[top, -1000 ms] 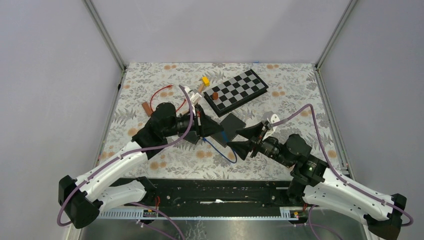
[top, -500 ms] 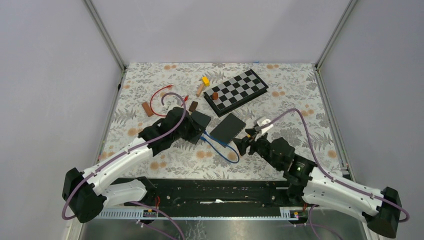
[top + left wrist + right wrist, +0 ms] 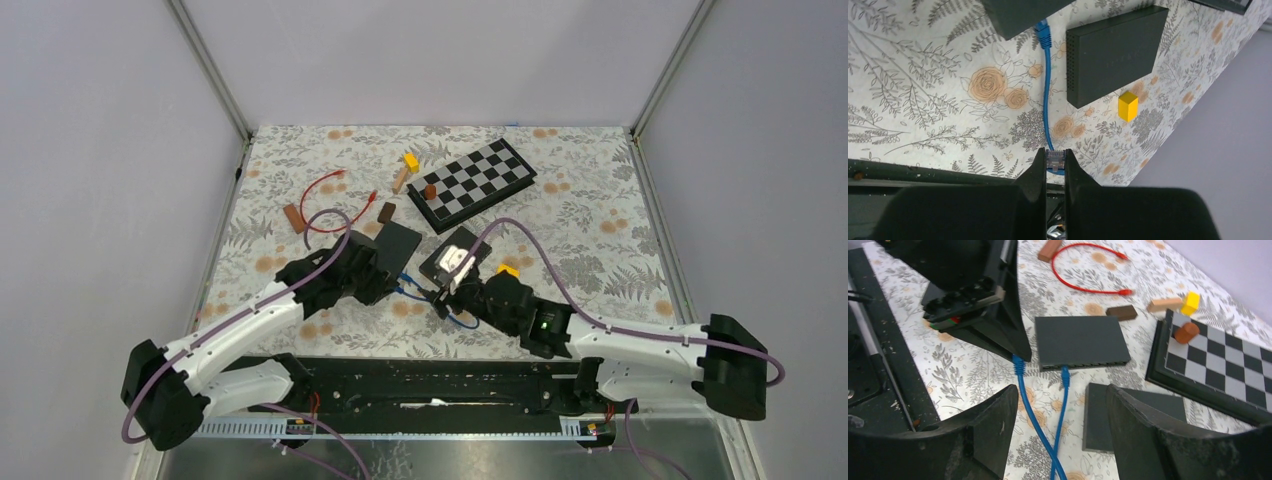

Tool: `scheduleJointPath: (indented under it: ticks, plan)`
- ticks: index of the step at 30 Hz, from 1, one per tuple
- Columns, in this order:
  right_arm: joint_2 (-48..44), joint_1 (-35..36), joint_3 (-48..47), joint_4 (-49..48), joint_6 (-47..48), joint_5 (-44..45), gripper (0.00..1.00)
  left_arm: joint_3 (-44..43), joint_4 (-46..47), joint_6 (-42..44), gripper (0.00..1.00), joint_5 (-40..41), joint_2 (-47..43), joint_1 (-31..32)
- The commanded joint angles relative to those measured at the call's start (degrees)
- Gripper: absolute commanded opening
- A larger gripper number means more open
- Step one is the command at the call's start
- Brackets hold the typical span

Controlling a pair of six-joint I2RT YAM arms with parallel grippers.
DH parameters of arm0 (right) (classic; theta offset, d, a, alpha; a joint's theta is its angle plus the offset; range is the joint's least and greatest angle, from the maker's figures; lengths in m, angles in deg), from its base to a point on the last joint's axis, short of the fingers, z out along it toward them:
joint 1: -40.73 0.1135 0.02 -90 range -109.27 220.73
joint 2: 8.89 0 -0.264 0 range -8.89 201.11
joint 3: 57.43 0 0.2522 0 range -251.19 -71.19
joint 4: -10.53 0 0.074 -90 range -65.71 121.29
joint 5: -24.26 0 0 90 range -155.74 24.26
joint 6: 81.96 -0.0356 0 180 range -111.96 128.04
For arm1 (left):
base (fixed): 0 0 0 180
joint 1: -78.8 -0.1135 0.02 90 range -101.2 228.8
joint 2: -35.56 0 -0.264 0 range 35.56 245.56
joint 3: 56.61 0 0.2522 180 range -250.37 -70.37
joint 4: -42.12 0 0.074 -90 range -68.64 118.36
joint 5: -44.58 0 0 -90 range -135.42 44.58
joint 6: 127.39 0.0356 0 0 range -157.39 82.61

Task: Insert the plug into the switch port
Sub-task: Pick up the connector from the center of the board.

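The switch (image 3: 396, 240) is a flat dark box with a row of ports along its front edge (image 3: 1080, 342). One end of a blue cable (image 3: 1040, 427) sits at that front edge (image 3: 1044, 31). The plug (image 3: 1055, 159) on the other end is pinched between the fingertips of my left gripper (image 3: 1055, 161), which is shut on it. In the right wrist view this plug (image 3: 1019, 363) hangs just left of the switch's front corner, apart from it. My right gripper (image 3: 1060, 390) stands open above the crossed cable, touching nothing.
A second dark box (image 3: 1113, 50) lies right of the cable, with a yellow block (image 3: 1128, 106) beside it. A chessboard (image 3: 472, 182) with a brown piece, a red cable (image 3: 325, 195) and small wooden blocks (image 3: 292, 217) lie farther back.
My left gripper has pulled back toward the near left, still holding the plug. The right arm has swung left and low, over the second box toward the cable.
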Motion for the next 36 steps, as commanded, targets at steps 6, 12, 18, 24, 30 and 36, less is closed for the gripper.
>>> scheduleJointPath:
  ticks: [6,12,18,24,30,36]
  plan:
    - [5.9,6.0,7.4,-27.0,16.7,-2.7,0.67,3.0,-2.9,-10.3,0.00,-4.2,-6.1,-0.1]
    - [10.4,6.3,8.5,-32.6,19.5,-7.2,0.62,3.4,-4.1,-13.1,0.00,-4.4,-8.4,-0.1]
    - [14.1,6.3,6.4,-32.5,20.4,-9.5,0.57,4.6,-1.9,-12.8,0.00,-5.1,-9.9,0.0]
    - [16.6,6.2,4.9,-31.5,23.2,-8.2,0.53,7.6,1.0,-14.0,0.00,-5.7,-12.2,-0.1]
    - [18.2,6.2,3.9,-30.5,24.9,-7.2,0.49,7.0,-0.1,-14.1,0.00,-5.5,-12.1,-0.1]
    - [19.9,6.3,3.3,-30.6,24.2,-7.7,0.47,6.5,-0.1,-14.1,0.00,-5.5,-11.7,-0.1]
